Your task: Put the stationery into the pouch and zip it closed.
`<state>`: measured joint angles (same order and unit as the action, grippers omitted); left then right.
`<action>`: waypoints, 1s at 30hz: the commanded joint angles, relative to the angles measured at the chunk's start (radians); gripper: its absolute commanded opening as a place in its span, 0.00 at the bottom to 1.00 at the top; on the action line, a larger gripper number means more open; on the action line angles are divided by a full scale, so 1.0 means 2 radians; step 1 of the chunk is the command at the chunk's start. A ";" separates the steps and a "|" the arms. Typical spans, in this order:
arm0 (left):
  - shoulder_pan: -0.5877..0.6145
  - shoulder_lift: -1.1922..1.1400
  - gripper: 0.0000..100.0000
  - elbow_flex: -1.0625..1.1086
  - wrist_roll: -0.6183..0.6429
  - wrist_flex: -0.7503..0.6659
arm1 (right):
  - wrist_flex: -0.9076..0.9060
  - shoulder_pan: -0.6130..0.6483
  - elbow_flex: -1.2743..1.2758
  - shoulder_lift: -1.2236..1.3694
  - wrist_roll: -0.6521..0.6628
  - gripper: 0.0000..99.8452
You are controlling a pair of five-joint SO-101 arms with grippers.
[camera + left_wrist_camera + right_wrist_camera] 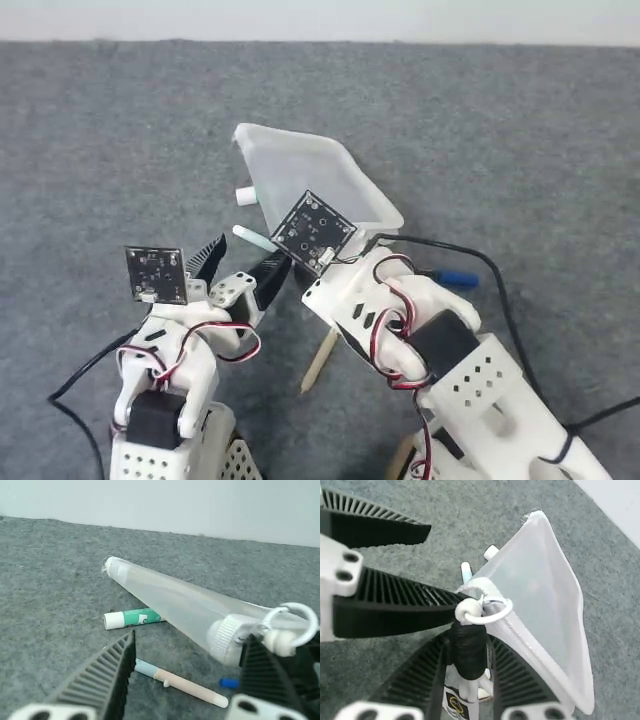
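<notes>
**Early step, stationery not yet loaded.** The right gripper point(467, 639) is clamped on the zip end of the pouch point(315, 180), raising its near end off the grey, felt-like table point(100, 130). The left gripper point(191, 639) stands spread wide, one ribbed finger beside the ring pull point(492, 614). The cylindrical glue stick point(132, 619) and slim pen point(182, 684) lie left of the pouch, and the pencil point(320, 360) lies nearer. Likely next move: pinch the left corner of the pouch's mouth. The pouch is translucent, soft, wedge-shaped plastic.

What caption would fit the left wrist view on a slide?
Open left gripper beside the translucent pouch; green tube and pen on carpet.
</notes>
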<state>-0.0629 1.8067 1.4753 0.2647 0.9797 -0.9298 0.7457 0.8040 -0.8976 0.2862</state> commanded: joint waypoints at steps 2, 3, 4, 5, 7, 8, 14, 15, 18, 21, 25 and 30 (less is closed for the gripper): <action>-0.001 0.005 0.31 -0.003 -0.006 -0.017 | -0.008 0.004 -0.005 -0.028 -0.002 0.01; -0.001 0.005 0.31 -0.003 -0.006 -0.017 | -0.012 0.004 -0.005 -0.028 -0.002 0.01; -0.001 0.005 0.31 -0.003 -0.006 -0.017 | -0.015 0.004 -0.005 -0.028 -0.002 0.01; -0.001 0.005 0.30 -0.003 -0.006 -0.017 | -0.016 0.004 -0.005 -0.028 -0.002 0.01; -0.001 0.005 0.27 0.003 -0.008 -0.022 | -0.020 0.004 -0.005 -0.028 -0.002 0.01; -0.001 0.005 0.26 0.006 -0.015 -0.028 | -0.021 0.004 -0.005 -0.028 -0.002 0.01; -0.001 0.005 0.22 0.013 -0.041 -0.034 | -0.031 0.004 0.002 -0.067 -0.002 0.01; -0.001 0.005 0.21 0.013 -0.041 -0.033 | -0.033 0.004 0.008 -0.079 -0.002 0.01; -0.001 0.005 0.19 0.013 -0.042 -0.033 | -0.033 0.002 0.024 -0.111 -0.002 0.01; -0.001 0.005 0.14 0.011 -0.052 -0.033 | -0.033 0.000 0.035 -0.127 -0.002 0.01; -0.001 0.005 0.05 0.010 -0.090 -0.032 | -0.032 -0.006 0.041 -0.119 -0.002 0.01; 0.000 0.006 0.01 0.003 -0.094 -0.029 | -0.021 -0.033 0.044 -0.092 -0.005 0.01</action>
<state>-0.0706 1.8067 1.5121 0.0882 0.9429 -0.9912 0.7288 0.9053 -1.1001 0.2862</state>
